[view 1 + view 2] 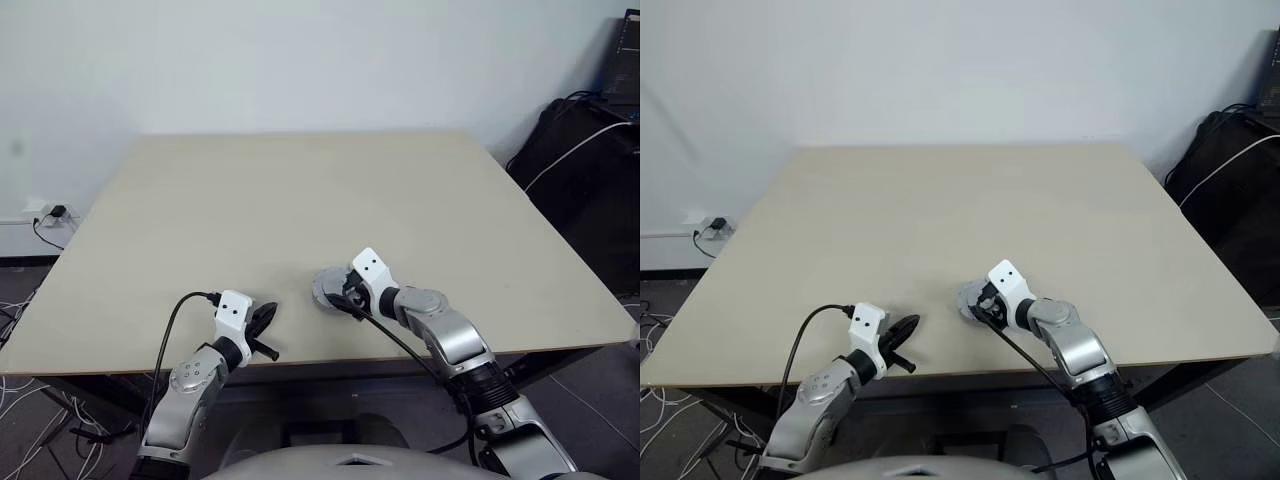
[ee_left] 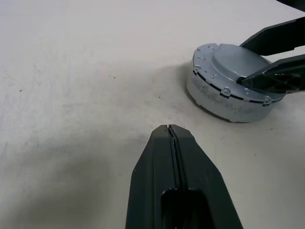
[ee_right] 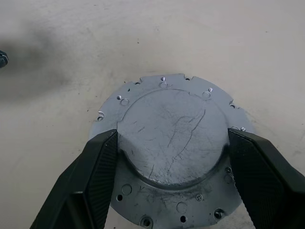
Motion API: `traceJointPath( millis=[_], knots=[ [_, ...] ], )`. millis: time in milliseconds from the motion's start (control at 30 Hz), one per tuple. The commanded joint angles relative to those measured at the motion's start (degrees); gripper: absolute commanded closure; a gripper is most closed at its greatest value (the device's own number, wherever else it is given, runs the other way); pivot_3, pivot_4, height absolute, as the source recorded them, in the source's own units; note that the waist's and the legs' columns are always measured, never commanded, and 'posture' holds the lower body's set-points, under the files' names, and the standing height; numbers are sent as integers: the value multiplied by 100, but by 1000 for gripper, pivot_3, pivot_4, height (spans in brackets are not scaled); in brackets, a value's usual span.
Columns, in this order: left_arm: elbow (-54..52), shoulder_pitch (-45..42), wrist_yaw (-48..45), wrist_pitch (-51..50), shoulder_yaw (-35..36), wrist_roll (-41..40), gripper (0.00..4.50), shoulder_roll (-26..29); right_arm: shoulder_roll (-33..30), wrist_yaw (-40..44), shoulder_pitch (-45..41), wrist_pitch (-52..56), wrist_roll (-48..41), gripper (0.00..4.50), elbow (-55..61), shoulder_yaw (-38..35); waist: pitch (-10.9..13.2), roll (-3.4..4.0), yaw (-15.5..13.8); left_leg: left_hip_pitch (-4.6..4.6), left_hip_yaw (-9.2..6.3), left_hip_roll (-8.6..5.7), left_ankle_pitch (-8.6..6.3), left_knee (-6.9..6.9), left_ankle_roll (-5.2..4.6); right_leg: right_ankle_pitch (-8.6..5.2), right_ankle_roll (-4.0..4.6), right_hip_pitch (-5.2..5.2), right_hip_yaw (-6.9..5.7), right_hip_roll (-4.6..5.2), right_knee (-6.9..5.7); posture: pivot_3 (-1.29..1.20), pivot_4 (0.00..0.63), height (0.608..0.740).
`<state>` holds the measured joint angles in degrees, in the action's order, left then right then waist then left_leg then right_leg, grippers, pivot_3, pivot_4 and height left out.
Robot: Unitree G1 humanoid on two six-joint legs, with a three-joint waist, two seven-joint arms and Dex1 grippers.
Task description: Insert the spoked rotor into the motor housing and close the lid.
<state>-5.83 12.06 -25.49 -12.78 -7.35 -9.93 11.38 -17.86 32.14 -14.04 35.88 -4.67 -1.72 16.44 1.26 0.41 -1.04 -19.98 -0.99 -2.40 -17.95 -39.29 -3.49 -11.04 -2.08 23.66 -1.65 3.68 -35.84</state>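
- The right claw (image 3: 169, 157) stands spread wide, its two black fingers (image 3: 81, 181) flanking the raised centre of the lid (image 3: 171, 138) in the lower middle of the right wrist frame; the pads actually press the metal from both sides, so I would call it a grasp, not a mere straddle.
- The left claw (image 2: 172, 131) is clenched, fingers pressed together and holding nothing; it sits at the lower centre of the left wrist frame, pointing toward the assembly but well apart from it.
- The lid lies smooth face up on the motor housing (image 2: 224, 102), a squat silver cup at the upper right of that frame; in the head view the stack rests on the worktop (image 1: 300, 190) just below centre; the spoked rotor is presumably inside.
- Risks, as I judge them: fingers lifting away could drag the lid askew; a lopsided downward push could tip it on the rim or slide the unbraced housing across the smooth worktop.
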Motion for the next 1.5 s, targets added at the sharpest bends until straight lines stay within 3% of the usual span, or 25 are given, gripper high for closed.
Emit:
traceJointPath(
  millis=[33, 433, 633, 933, 1100, 1233, 1500],
  knots=[
    [-38, -81, -28, 158, 11, -21, 4500, -18, -34, -71, -10, 161, 98, 1295, -58, 11, 0, 0, 0, 0, 0, 0, 0, 0, 0, 0, 0, 0, 0, 1, 0, 0, 0, 740],
    [-87, -146, -58, 76, -19, -34, 4500, 7, -41, -199, -95, 718, 109, 1295, 23, 127, -5, 7, 0, 10, 1, 1, 0, 0, 1, -1, -3, -9, -2, 5, 0, 0, 0, 740],
    [-169, -144, -55, 12, -27, -32, 4500, 20, -267, 8, -2, 161, 216, 1295, -34, 266, -4, 10, -12, 8, 0, -2, -2, 4, -2, -7, -12, -8, -4, 6, 4, 0, 0, 740],
    [-300, -209, -12, -121, -62, 8, 4500, 11, 9, -398, -85, 736, 241, 1295, -197, 99, -6, 7, -3, 11, -7, 2, -8, 10, 1, -20, -3, -9, -2, 8, 2, 0, 0, 740],
    [-205, -669, 192, -420, 16, -57, 4500, -160, 42, -485, -94, 844, 283, 1295, -256, 104, -8, 3, -8, 25, -7, 1, -18, 7, 22, -14, -14, -29, -4, 9, 1, 0, 0, 740],
    [119, -1530, 539, -1156, 174, -151, 4500, -439, 23, -492, -78, 838, 281, 1295, -272, 100, -10, -3, -11, 26, -8, -1, -8, 5, 19, -6, -27, -33, -6, 1, 1, 0, 0, 740],
    [1073, -2871, 104, -2791, 466, -1054, 4500, -745, 5, -514, -64, 887, 268, 1295, -156, 65, -15, -13, 18, 27, -8, -8, 5, 4, 0, -4, -30, -33, -5, -20, 1, 0, 0, 740]
  ],
)
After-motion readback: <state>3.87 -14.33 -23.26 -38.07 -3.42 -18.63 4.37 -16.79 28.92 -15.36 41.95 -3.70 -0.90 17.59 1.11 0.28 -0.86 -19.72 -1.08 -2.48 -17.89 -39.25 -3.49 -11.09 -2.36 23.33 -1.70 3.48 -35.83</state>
